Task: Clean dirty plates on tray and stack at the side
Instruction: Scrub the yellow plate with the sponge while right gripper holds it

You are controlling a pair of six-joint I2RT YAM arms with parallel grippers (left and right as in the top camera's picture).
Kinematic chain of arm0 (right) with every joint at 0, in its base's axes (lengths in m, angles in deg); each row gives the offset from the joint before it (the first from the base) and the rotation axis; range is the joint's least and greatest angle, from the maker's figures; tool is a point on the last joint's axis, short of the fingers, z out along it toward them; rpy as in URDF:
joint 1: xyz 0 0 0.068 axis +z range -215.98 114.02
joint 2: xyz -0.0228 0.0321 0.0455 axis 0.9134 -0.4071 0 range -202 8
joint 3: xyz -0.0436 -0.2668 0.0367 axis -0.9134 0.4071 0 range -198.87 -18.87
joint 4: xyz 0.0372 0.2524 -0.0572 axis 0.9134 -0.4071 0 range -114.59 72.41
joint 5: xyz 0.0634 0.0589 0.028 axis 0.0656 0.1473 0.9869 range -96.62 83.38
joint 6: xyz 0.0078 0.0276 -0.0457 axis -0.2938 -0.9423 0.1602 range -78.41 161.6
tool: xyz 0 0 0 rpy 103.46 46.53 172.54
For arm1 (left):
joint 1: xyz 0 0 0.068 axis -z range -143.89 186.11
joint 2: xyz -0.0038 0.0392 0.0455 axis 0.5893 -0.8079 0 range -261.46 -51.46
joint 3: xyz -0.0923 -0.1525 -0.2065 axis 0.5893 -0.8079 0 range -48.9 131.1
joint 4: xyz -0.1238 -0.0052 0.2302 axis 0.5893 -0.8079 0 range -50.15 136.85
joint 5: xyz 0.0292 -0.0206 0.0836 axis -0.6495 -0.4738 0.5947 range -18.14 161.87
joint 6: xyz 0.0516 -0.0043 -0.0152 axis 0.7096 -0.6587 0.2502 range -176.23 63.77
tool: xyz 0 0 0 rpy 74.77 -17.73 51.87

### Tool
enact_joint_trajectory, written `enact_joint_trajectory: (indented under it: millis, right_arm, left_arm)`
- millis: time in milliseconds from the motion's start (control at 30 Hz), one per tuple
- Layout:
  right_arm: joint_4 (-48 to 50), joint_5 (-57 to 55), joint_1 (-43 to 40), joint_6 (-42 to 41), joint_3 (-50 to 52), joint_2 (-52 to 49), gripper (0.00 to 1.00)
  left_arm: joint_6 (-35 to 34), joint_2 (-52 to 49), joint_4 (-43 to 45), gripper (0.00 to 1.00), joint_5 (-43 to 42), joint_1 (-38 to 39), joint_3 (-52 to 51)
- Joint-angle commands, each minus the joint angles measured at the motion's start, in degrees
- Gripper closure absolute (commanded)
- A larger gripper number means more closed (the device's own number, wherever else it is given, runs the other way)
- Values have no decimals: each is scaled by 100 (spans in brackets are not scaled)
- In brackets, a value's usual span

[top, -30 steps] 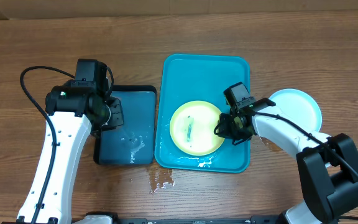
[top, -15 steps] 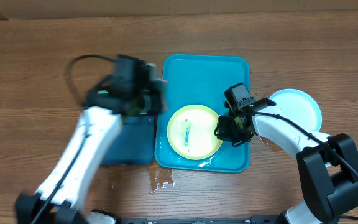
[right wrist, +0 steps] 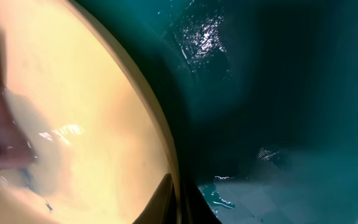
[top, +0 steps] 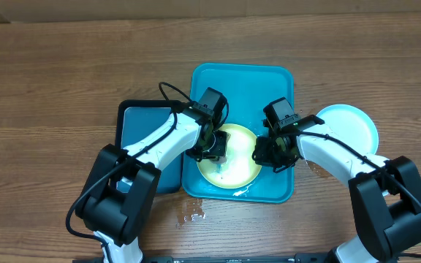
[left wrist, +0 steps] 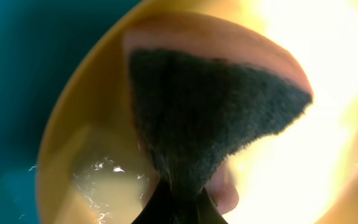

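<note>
Overhead | left fingers (top: 210, 150) pinch sponge (left wrist: 197, 124) on plate (top: 237, 172) | right fingers (top: 264, 154) clamp plate's right rim | plate near tray (top: 240, 80) front rim

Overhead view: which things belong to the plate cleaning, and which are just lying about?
In use: yellow-green plate, turquoise tray, light blue plate at the side, sponge, dark blue tray.
Lying about: water spill on the table.

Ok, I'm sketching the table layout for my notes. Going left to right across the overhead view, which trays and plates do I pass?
Black-rimmed dark blue rectangular tray → large turquoise plastic tray, which holds the round yellow-green plastic plate → round light blue plastic plate.
</note>
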Motion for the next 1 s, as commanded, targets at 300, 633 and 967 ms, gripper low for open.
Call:
enact_joint_trajectory:
  millis: [300, 633, 967]
  right_arm:
    - [-20, -61, 33, 103, 9, -83, 96]
    - [-28, -59, 33, 103, 9, -83, 96]
    - [-22, -61, 33, 105, 9, -83, 96]
  left_arm:
    - [-577, -214, 562, 96, -1106, -24, 4]
    - [-820, -590, 599, 96, -1996, 535, 17]
    - [-651, -584, -1561, 96, 1198, 262, 748]
